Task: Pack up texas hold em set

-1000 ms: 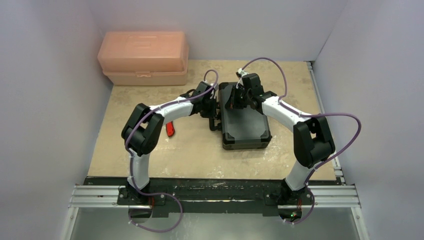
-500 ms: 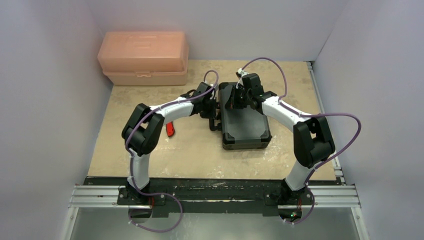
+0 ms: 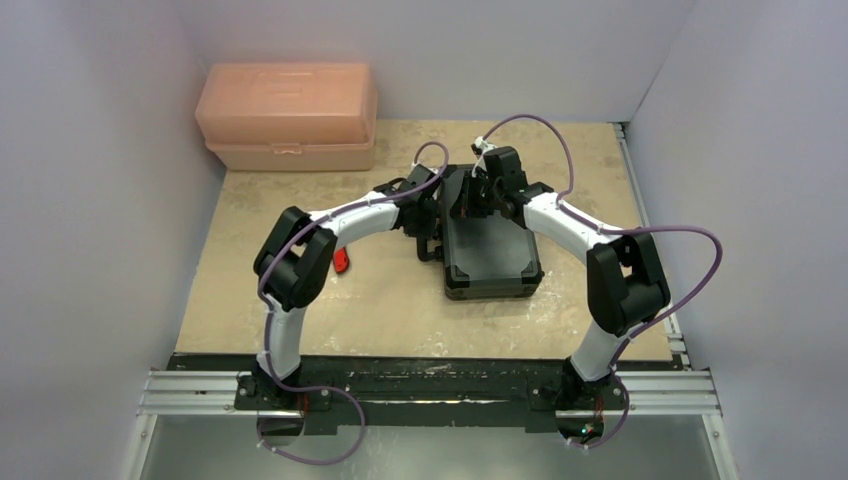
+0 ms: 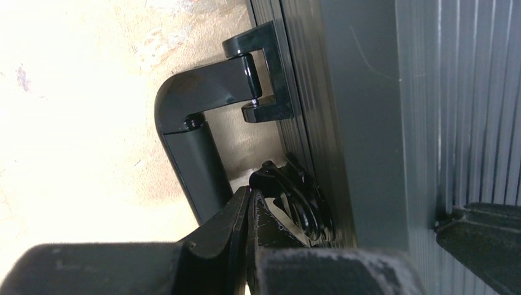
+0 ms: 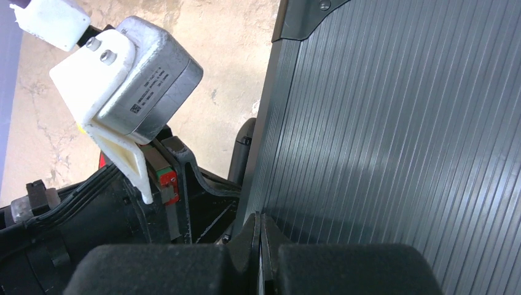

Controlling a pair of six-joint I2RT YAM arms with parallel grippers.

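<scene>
Your left jaws are pinched shut on nothing, tips at the latch (image 4: 293, 206), just beyond the carry handle (image 4: 195, 147) on the side of the closed black case (image 3: 490, 255). Push off-centre and they could skid off the latch, wedge behind the handle, or shove the case along the counter (image 3: 390, 300). Your right jaws, also shut and empty, appear to press the ribbed lid (image 5: 393, 123) near its left edge. Lift them early and the lid may spring up unlatched.

table (image 3: 380, 310) with case (image 3: 495, 255), peach box (image 3: 288, 115), red knife (image 3: 341, 261)
</scene>
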